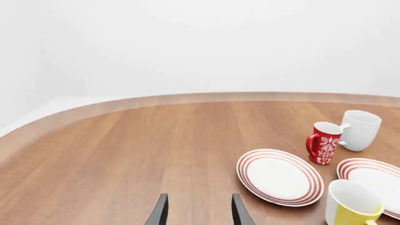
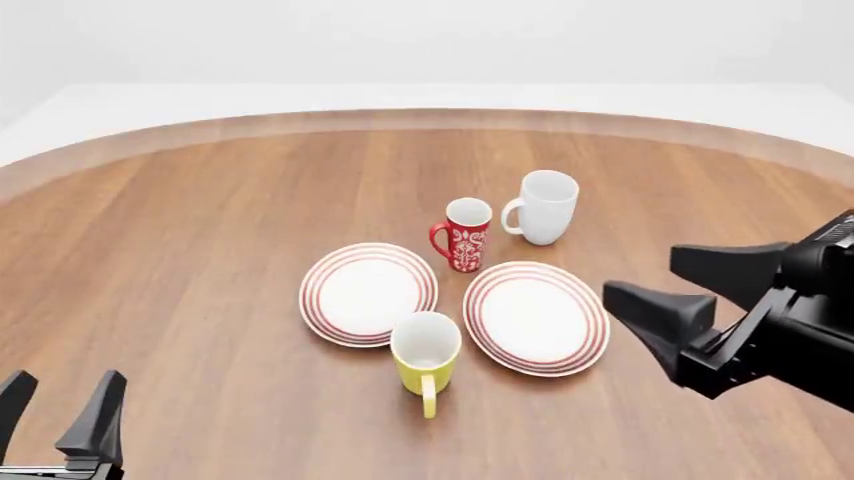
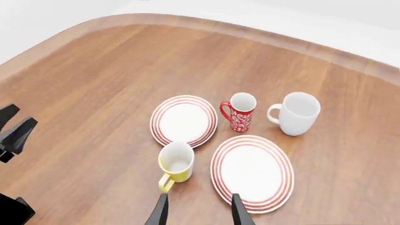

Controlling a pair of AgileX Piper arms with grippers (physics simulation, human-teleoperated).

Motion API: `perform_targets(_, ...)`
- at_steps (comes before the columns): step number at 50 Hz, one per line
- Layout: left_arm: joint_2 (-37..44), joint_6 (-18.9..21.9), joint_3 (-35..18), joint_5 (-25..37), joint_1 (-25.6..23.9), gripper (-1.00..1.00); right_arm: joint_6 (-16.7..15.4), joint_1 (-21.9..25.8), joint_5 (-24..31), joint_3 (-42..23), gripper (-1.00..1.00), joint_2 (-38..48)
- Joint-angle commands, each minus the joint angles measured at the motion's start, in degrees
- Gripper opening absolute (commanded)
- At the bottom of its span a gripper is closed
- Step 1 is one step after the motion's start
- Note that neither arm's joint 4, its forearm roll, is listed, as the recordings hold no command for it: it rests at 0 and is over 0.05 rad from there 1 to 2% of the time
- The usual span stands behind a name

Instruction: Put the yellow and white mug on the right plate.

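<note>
No text, label, brand, number or sign is showing anywhere in these views. The red mug (image 2: 463,234) is carrying only a white floral pattern, not lettering, and the two plates, the left plate (image 2: 368,293) and the right plate (image 2: 537,317), are bearing nothing but thin red rings on their rims. The yellow and white mug (image 2: 426,353) and the white mug (image 2: 545,207) are showing plain, unmarked surfaces, and the wooden desk (image 2: 200,250) is displaying grain alone. The dark arm housings are likewise presenting no readable markings.
</note>
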Motion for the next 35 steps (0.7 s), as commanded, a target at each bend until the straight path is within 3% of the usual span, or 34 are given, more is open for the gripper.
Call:
perform_targets(1,0.0,0.0,0.0,0.0,0.0,1.0,3.4,1.8,1.1,-2.3,1.0,1.2)
perform_targets(4,0.0,0.0,0.0,0.0,0.0,1.0,1.4,3.4,0.5,-1.8,1.0,1.3)
perform_targets(23,0.0,0.0,0.0,0.0,0.0,1.0,1.2,3.1,0.6,-1.1,1.0,1.9)
perform_targets(35,0.0,0.0,0.0,0.0,0.0,1.0,3.5,6.9,2.6,-5.0,1.0,6.9)
